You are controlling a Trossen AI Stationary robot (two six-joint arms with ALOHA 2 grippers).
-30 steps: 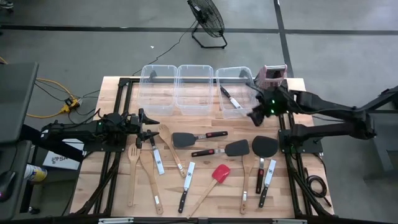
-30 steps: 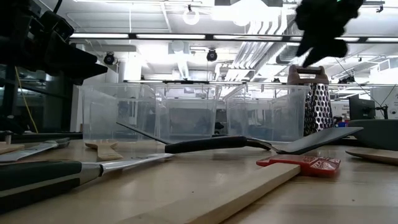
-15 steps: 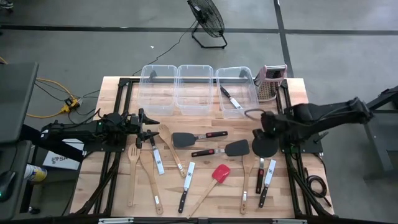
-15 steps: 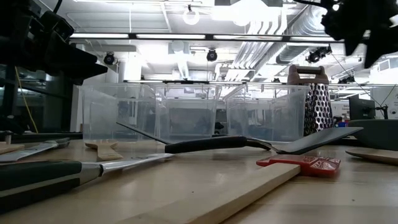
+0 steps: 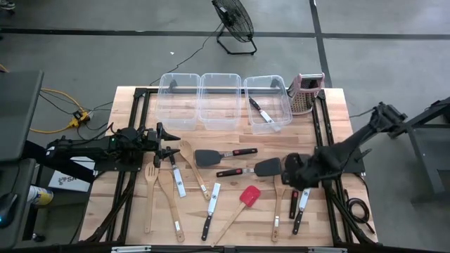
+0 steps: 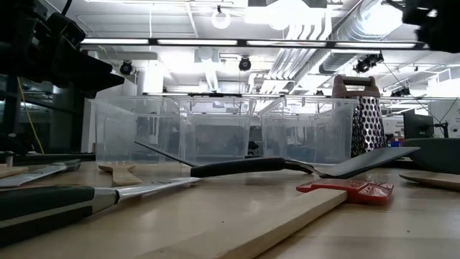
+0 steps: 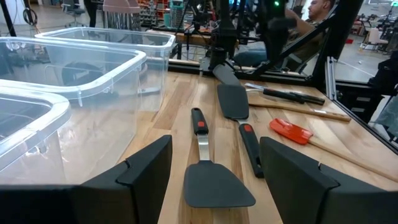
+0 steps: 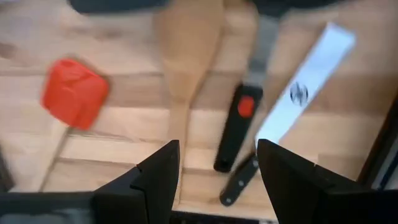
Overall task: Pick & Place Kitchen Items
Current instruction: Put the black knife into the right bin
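Observation:
Many long utensils lie flat on the wooden table [image 5: 133, 211]. Among them are black turners [image 5: 211, 156] [image 5: 268, 166], a red-headed spatula [image 5: 248, 196], wooden spoons [image 5: 150, 190] and knives [image 5: 211, 211]. My right gripper [image 5: 290, 173] hangs open above the right-hand group and points down. Below it, untouched, lie a wooden spatula [image 8: 186, 56], a black turner handle with a red dot [image 8: 239, 124] and a knife [image 8: 298, 93]. My left gripper [image 5: 169, 144] waits at the table's left, open and level, facing a black turner [image 7: 217, 183].
Three clear bins [image 5: 200, 102] stand along the far edge, and the right one holds a knife [image 5: 261, 112]. A metal box grater [image 5: 304, 95] stands to the right of the bins. Black frame rails [image 5: 320, 140] run along both sides of the table.
My right gripper has swung from above the right bin by the grater toward the near edge and come lower. It has rolled about its own axis and tipped to point down over the right-hand utensils. Its fingers have stayed open. No utensil has moved.

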